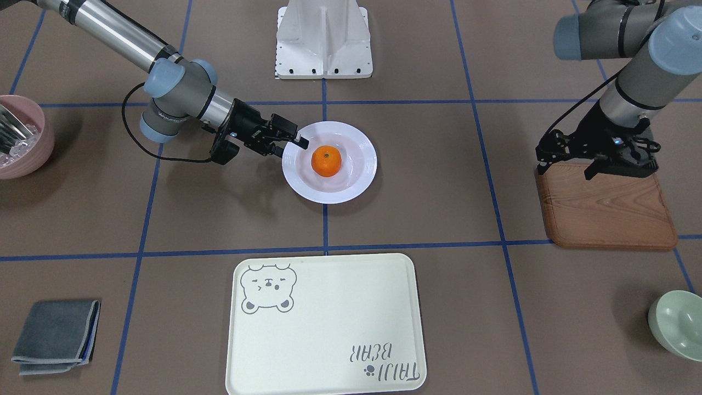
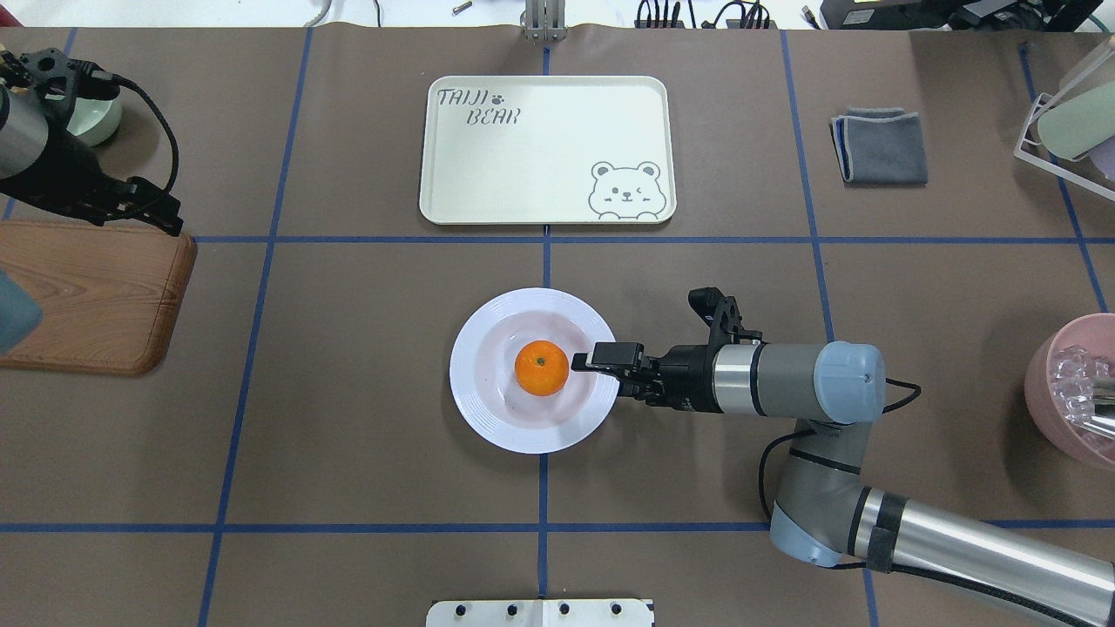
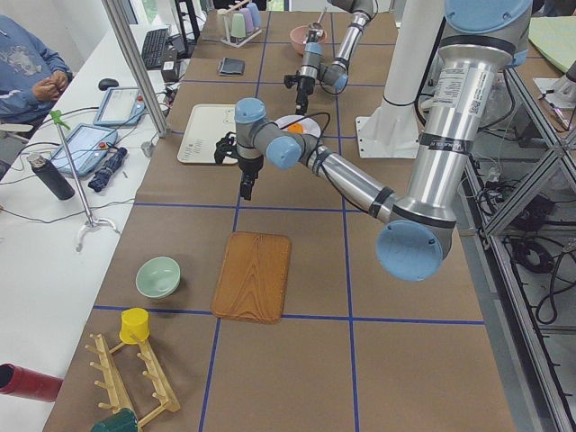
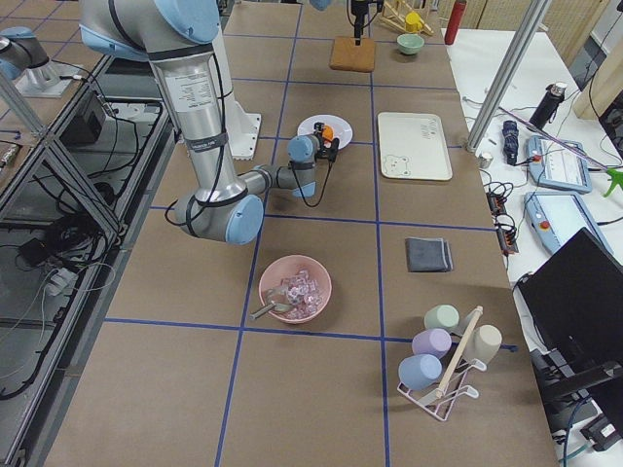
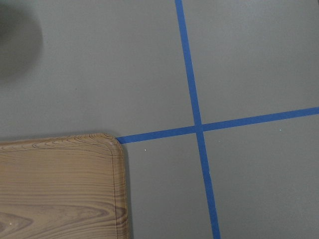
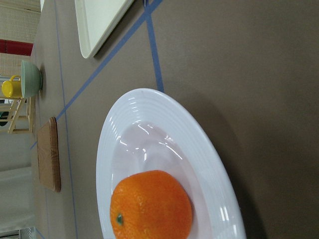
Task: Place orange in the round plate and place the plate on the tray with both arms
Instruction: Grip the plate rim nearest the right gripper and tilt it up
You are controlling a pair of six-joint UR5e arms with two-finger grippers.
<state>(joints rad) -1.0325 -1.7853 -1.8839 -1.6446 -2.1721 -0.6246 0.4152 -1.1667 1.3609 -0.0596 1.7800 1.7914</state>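
Observation:
The orange [image 1: 326, 161] [image 2: 541, 367] [image 6: 149, 206] lies in the middle of the white round plate [image 1: 359, 181] [image 2: 488, 418] [image 6: 199, 149] at the table's centre. My right gripper [image 1: 290, 148] [image 2: 601, 370] is turned on its side at the plate's rim. One finger is over the rim near the orange, the other is low at the plate's edge, and the jaws look open. The cream tray [image 1: 329, 323] [image 2: 549, 148] lies beyond the plate with nothing on it. My left gripper [image 1: 567, 167] [image 2: 148, 209] hangs open over a corner of the wooden board, far from the plate.
A brown wooden board [image 1: 609, 214] [image 5: 55, 189] lies under the left arm. A pink bowl [image 1: 22, 137] [image 2: 1071, 392] stands on the right arm's side. A pale green bowl [image 1: 680, 323] and a folded grey cloth [image 1: 55, 334] [image 2: 880, 144] flank the tray.

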